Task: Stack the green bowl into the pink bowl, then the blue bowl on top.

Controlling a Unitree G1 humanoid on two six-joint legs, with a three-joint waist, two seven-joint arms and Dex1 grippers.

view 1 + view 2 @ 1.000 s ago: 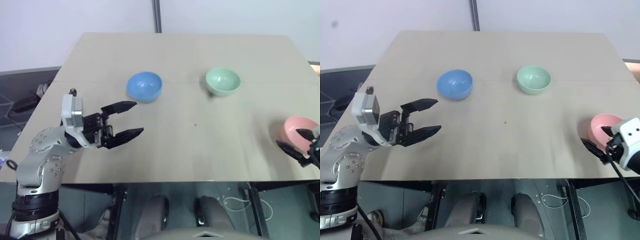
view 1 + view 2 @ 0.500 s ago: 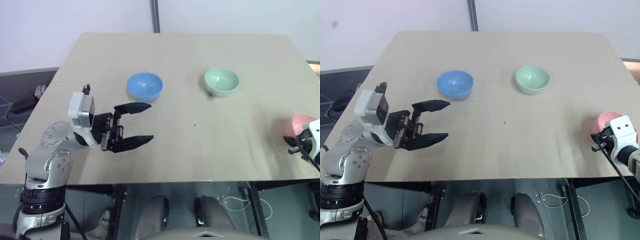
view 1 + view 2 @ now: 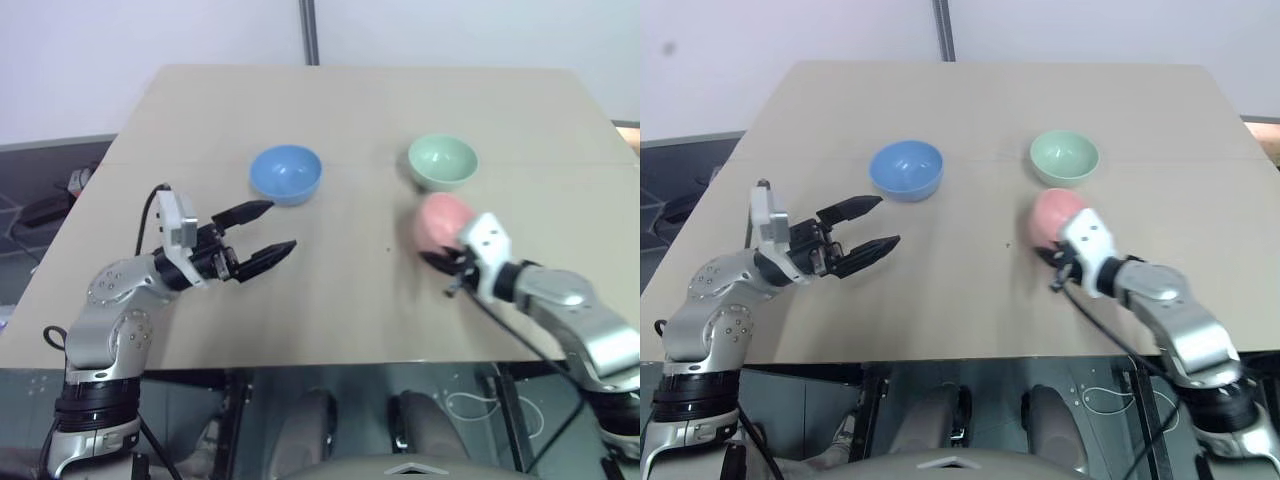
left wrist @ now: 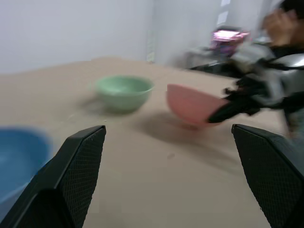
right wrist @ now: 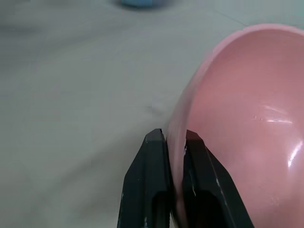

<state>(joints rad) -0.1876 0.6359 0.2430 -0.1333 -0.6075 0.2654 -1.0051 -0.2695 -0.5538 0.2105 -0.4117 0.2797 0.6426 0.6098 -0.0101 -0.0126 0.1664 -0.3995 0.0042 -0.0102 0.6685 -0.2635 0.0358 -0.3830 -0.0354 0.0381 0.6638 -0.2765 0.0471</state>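
Your right gripper (image 5: 172, 142) is pinched on the pink bowl's (image 3: 441, 220) rim, carrying it tilted just short of the green bowl (image 3: 442, 162). That thin edge hold could slip or clip the green bowl. Left gripper (image 3: 262, 232) gapes empty, the blue bowl (image 3: 286, 173) just ahead.

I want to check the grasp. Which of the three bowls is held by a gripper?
The pink bowl. The right gripper is shut on its rim and carries it tilted. The blue bowl and the green bowl stand free on the table.

Head stereo overhead; wrist cameras close, table-level
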